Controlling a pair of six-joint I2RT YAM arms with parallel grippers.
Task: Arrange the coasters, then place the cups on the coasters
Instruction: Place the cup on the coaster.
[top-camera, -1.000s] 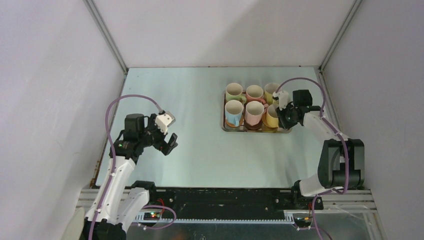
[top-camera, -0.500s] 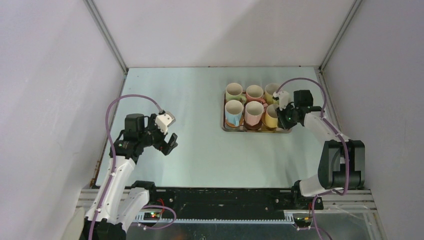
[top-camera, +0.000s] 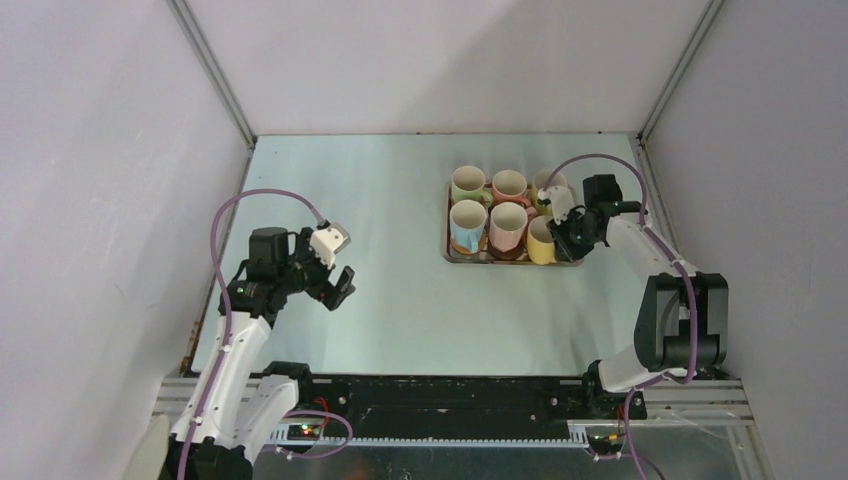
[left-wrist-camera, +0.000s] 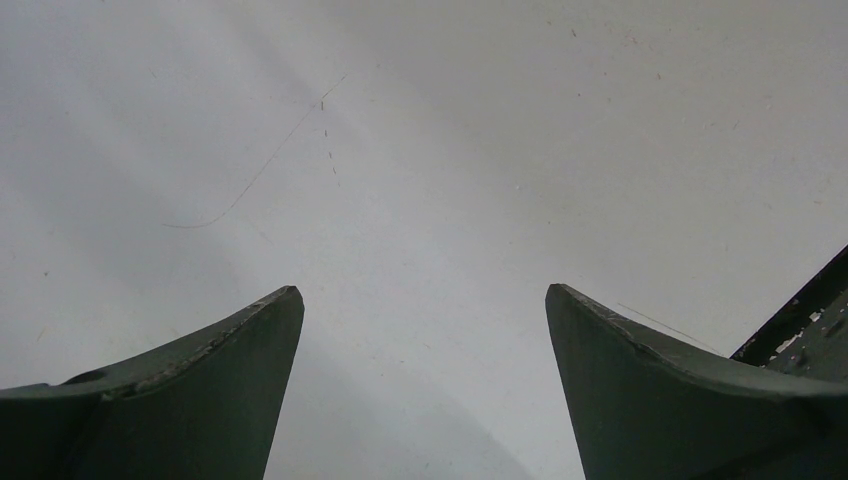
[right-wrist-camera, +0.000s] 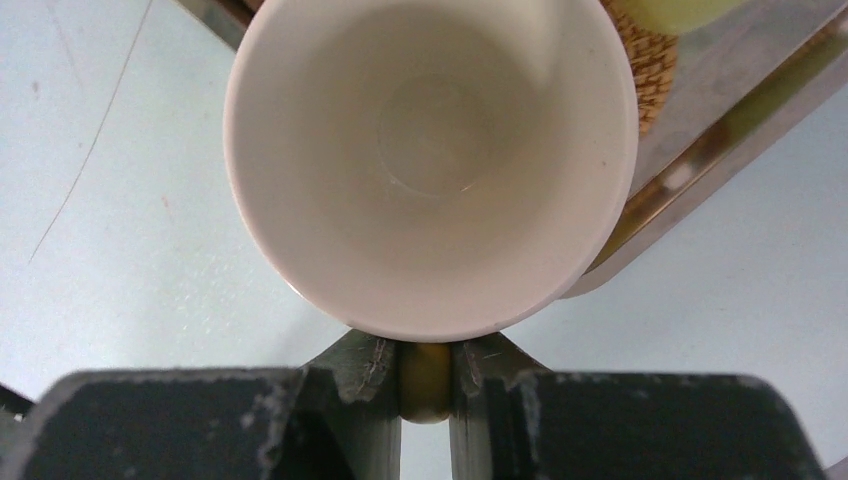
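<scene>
The yellow cup (right-wrist-camera: 430, 160) sits just ahead of the right gripper (right-wrist-camera: 425, 362), whose nearly closed jaws pinch its handle, over the steel tray (right-wrist-camera: 700, 170) corner beside what may be a coaster (right-wrist-camera: 650, 70), while the left gripper (left-wrist-camera: 425, 380) gapes wide, holding nothing.

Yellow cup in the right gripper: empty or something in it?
Empty. The right wrist view looks straight into the yellow cup: bare cream bottom, nothing inside.

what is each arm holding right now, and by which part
The right gripper is shut on the yellow cup by its handle, pinched between the jaws. The left gripper is open and holds nothing.
</scene>
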